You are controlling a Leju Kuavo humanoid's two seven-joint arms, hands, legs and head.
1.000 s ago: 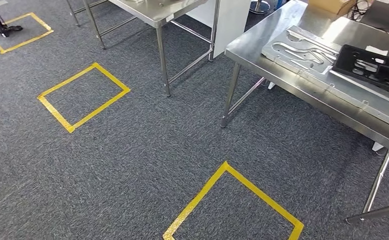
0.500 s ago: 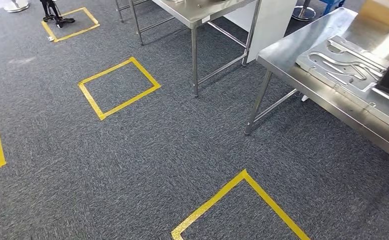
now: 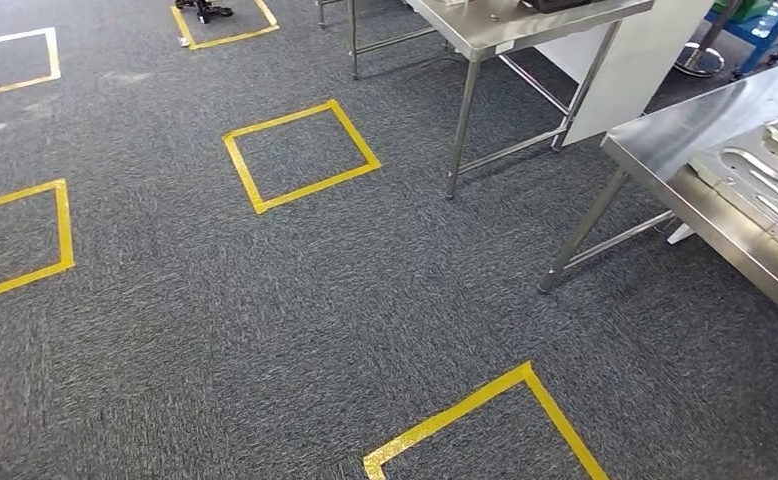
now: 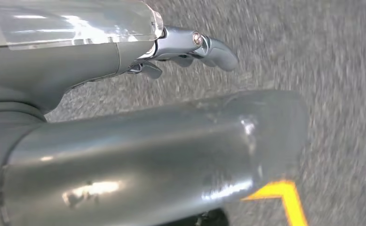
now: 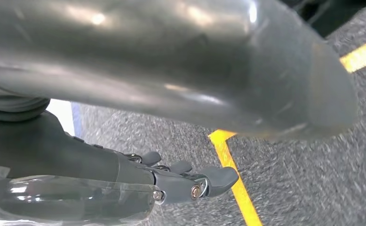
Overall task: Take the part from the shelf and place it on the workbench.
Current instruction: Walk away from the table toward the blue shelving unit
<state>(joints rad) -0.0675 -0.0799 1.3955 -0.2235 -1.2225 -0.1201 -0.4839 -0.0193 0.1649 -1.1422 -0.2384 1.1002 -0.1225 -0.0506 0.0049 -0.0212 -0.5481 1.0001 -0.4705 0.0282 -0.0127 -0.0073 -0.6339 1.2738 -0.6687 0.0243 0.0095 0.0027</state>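
While both arms hang toward the carpet (image 3: pixel 265 300), neither hand has anything in it: the left hand (image 4: pixel 139 89) hangs with its fingers (image 4: pixel 214 47) apart and nothing between them, and the right hand (image 5: pixel 171 117) likewise, fingers (image 5: pixel 218 178) loosely spread above a yellow tape line (image 5: pixel 233 169).

By my reading the task is barely begun. Only the edge of a blue shelf is in sight and I cannot tell where the part to be fetched lies. Reaching the shelf, gripping the part, carrying it and setting it down all seem left to do. Whether the robot is turning toward the shelf cannot be told from this moment alone.

Counted in the head view:
- Two steel tables: the near table (image 3: pixel 665 135) at 3 o'clock, likely the workbench, and a far table (image 3: pixel 485 35) at 1 o'clock.
- One grey formed plate (image 3: pixel 765 170) on the near table, cut off by the picture's edge; it may be a fixture rather than the part.
- Five yellow tape squares on the floor: the middle square (image 3: pixel 300 155) at 12 o'clock, a near square (image 3: pixel 485 420) at 6, a left square (image 3: pixel 25 235) at 9, and two far ones at 11, one square (image 3: pixel 220 25) with a small dark object (image 3: pixel 203 8) in it, the other square (image 3: pixel 10 60) beside it.
- One white panel (image 3: pixel 635 60) behind the far table.
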